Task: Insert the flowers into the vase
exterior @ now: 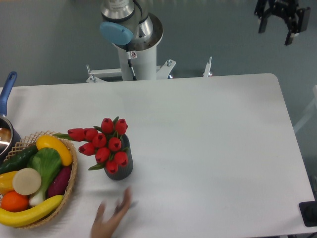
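At the near edge of the tabletop (213,139), left of centre, a person's hand (110,221) lies blurred, clear of the vase. Just beyond it the vase (120,167) stands upright, with the flowers (103,143) in its mouth and leaning toward the left edge (the outermost bud reaches the basket rim). The wicker basket (69,168) of fruit and vegetables sits at the near left corner, a blue-handled pot (7,106) behind it at the left edge. Past the far right corner, high up, the gripper (281,25) hangs with fingers (289,34) spread, holding nothing.
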`<state>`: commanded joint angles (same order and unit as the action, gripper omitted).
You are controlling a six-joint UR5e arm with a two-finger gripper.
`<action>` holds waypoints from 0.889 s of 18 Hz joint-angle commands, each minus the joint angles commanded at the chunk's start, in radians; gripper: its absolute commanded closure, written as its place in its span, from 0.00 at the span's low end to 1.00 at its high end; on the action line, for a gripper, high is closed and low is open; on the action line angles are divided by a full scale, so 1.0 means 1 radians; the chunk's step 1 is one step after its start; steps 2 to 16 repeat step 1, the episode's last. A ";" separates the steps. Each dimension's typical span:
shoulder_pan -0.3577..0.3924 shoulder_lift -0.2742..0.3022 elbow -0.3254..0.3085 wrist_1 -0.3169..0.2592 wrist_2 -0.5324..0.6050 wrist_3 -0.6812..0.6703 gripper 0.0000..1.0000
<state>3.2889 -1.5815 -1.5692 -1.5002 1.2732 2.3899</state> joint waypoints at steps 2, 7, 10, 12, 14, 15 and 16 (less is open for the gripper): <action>0.000 0.002 0.000 -0.002 0.000 0.000 0.00; 0.000 0.002 0.000 -0.002 0.000 0.000 0.00; 0.000 0.002 0.000 -0.002 0.000 0.000 0.00; 0.000 0.002 0.000 -0.002 0.000 0.000 0.00; 0.000 0.002 0.000 -0.002 0.000 0.000 0.00; 0.000 0.002 0.000 -0.002 0.000 0.000 0.00; 0.000 0.002 0.000 -0.002 0.000 0.000 0.00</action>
